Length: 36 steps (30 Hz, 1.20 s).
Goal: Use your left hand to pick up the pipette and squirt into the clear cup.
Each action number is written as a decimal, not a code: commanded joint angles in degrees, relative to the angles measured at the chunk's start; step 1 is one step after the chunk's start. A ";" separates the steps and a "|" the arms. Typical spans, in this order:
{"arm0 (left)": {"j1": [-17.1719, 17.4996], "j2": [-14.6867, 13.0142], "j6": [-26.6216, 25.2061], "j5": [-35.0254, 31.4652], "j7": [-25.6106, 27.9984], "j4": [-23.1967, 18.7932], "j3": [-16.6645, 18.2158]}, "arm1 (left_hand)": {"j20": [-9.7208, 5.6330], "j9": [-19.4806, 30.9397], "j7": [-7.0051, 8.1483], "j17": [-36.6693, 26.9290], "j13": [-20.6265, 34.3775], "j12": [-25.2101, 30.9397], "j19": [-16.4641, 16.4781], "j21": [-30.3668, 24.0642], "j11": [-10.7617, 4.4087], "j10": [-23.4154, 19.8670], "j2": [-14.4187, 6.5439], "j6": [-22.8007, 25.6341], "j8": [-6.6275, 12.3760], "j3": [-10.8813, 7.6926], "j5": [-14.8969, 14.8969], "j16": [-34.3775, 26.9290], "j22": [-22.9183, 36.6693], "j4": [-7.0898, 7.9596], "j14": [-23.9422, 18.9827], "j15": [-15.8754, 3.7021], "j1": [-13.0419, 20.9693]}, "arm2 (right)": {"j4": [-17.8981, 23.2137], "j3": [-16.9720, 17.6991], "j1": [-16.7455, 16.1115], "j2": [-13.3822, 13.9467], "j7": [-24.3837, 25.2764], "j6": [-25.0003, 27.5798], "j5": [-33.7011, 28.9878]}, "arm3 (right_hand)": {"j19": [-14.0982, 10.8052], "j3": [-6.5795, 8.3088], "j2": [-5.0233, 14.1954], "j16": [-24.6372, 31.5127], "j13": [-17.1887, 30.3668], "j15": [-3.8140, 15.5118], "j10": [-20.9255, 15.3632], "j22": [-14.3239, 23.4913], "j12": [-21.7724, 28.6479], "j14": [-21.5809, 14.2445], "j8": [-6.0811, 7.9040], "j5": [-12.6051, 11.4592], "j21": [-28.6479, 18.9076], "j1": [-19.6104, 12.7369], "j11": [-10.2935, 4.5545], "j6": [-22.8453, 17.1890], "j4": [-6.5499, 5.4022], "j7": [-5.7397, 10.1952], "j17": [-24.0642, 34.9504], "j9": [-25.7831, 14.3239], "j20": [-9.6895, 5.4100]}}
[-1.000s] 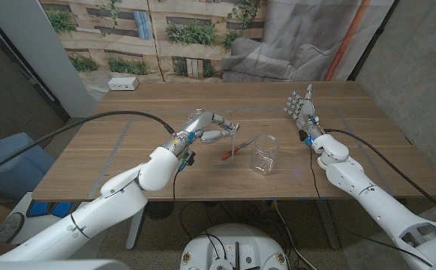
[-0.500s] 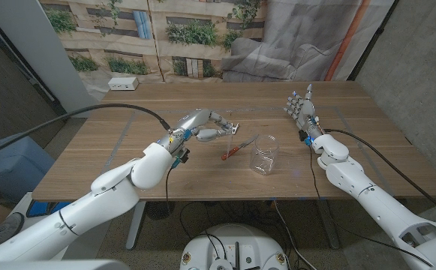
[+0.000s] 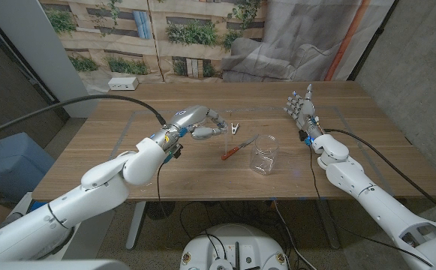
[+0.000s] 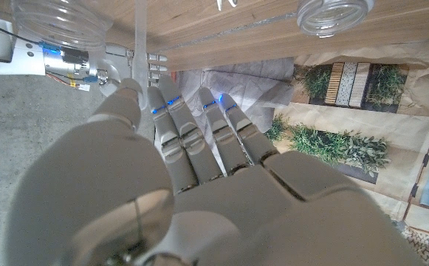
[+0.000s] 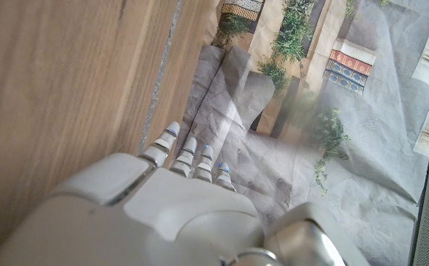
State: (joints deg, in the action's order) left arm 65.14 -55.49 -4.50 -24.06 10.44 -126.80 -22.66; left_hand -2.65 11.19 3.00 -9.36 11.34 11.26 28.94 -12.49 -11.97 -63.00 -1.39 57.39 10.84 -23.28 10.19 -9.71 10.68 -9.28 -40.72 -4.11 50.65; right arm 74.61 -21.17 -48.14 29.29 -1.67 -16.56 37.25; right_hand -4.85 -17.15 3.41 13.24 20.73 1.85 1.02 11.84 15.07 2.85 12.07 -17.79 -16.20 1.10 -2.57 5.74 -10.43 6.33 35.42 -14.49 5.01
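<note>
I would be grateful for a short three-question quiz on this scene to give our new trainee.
1. True or false: the clear cup lies on its side on the table.
2. What does the right hand hold? A) the cup B) nothing, fingers apart C) a cloth
3. Fill in the blank: between the left hand and the cup, a slender tool with a ____ tip lies on the table.

Key: 1 false, it stands upright. 2 B. 3 silver.
</note>
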 commanded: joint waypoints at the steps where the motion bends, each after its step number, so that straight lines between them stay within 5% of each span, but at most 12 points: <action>1: 1.10 -2.78 0.18 -3.37 -1.89 1.30 2.24 | -0.72 0.07 0.27 -0.01 0.07 0.40 -0.20 -0.04 -0.28 -0.05 -0.21 0.09 0.37 -0.46 0.16 -0.06 0.07 -0.25 0.43 -7.72 -0.36 | -0.08 -0.01 0.03 -0.03 -0.03 -0.01 -0.01 | -0.22 -0.37 3.34 0.35 0.19 4.61 -0.03 0.31 0.22 0.44 0.39 -0.31 -0.39 0.00 -0.16 -0.14 -0.03 0.53 0.26 -0.10 -0.04; 36: -0.99 -8.03 -4.80 -10.55 -9.65 -0.15 3.98 | -0.50 0.13 0.14 0.03 0.09 0.27 -0.51 -0.04 -0.27 1.14 -1.12 -0.98 0.22 -1.41 0.24 0.02 0.11 -0.34 1.26 -7.72 -0.12 | -0.11 -0.01 0.05 -0.03 -0.06 -0.01 0.00 | -0.19 -0.37 3.33 0.35 0.18 4.68 0.02 0.31 0.19 0.44 0.39 -0.31 -0.38 0.00 -0.54 -0.13 -0.03 0.54 0.26 -0.10 -0.03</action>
State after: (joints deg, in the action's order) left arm 65.30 -62.49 -7.79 -32.19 2.59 -126.64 -19.32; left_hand -2.87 11.20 3.28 -9.37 11.33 11.26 28.73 -12.49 -12.19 -62.17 -2.08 56.87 10.85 -24.23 10.19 -9.71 10.69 -9.72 -39.80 -3.80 50.42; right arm 74.60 -21.17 -48.14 29.28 -1.71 -16.55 37.26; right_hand -4.85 -17.15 3.41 13.24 20.74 1.85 1.02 11.84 15.07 2.85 12.07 -17.79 -16.20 1.10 -2.57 5.74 -10.43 6.34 35.42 -14.49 5.02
